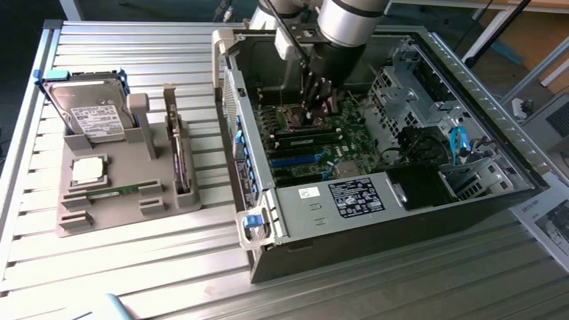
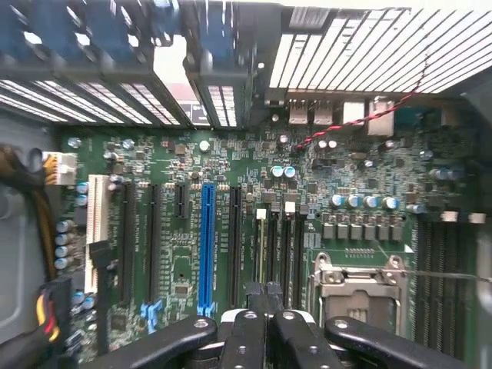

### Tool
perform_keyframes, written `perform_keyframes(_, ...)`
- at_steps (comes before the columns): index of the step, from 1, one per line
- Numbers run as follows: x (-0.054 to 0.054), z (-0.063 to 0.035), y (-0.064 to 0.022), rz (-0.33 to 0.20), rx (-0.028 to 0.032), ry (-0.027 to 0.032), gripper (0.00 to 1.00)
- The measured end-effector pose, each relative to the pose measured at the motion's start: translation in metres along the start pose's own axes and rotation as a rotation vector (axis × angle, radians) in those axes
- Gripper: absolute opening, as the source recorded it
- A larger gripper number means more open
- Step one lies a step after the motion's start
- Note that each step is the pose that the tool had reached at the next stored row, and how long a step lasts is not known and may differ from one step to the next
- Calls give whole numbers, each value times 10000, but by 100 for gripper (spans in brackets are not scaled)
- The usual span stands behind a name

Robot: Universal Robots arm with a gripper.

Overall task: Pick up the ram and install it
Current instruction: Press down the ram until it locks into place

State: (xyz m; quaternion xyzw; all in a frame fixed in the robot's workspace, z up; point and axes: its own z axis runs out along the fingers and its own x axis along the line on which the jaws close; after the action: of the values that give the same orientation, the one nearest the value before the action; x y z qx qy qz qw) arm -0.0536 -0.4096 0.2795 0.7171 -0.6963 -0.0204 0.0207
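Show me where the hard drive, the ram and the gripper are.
hard drive (image 1: 92, 120), exterior view, on its white label.
ram (image 1: 114, 193), exterior view, middle of the green strip.
gripper (image 2: 265, 296), wrist view, between the fingertips.

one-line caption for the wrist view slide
Shut gripper poised above the motherboard, near the memory slots beside the empty processor socket.

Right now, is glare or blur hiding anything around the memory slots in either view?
Exterior view: the arm's shadow darkens the motherboard beneath the pincer, and the slots there read dim. Wrist view: bright light through the case's vent grille washes out only the top of the picture, not the memory slots; the pincer is soft and out of focus, while the blue slot stays readable.
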Motion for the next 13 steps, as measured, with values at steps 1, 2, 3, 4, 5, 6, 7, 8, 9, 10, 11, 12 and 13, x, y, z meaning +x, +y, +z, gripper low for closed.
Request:
perform_keyframes(1,0,-50,3,0,1,-1,10)
perform_keyframes(2,0,-90,5,0,1,-1,10)
perform_keyframes(3,0,-162,9,0,0,1,10)
perform_keyframes(4,0,-224,13,0,1,-1,10)
perform_keyframes(5,0,-295,17,0,1,0,10)
perform_keyframes(6,-1,-336,19,0,1,-1,10)
perform_keyframes(7,-1,-412,24,0,1,0,10)
perform_keyframes(8,-1,-487,28,0,0,0,10)
perform_keyframes(9,-1,-518,30,0,1,0,10)
perform_keyframes(10,-1,-523,30,0,0,0,10)
perform_keyframes(11,-1,-523,30,-1,1,-1,10)
perform_keyframes(12,-1,-523,30,-1,1,-1,10)
perform_keyframes(13,-1,-523,30,-1,1,-1,10)
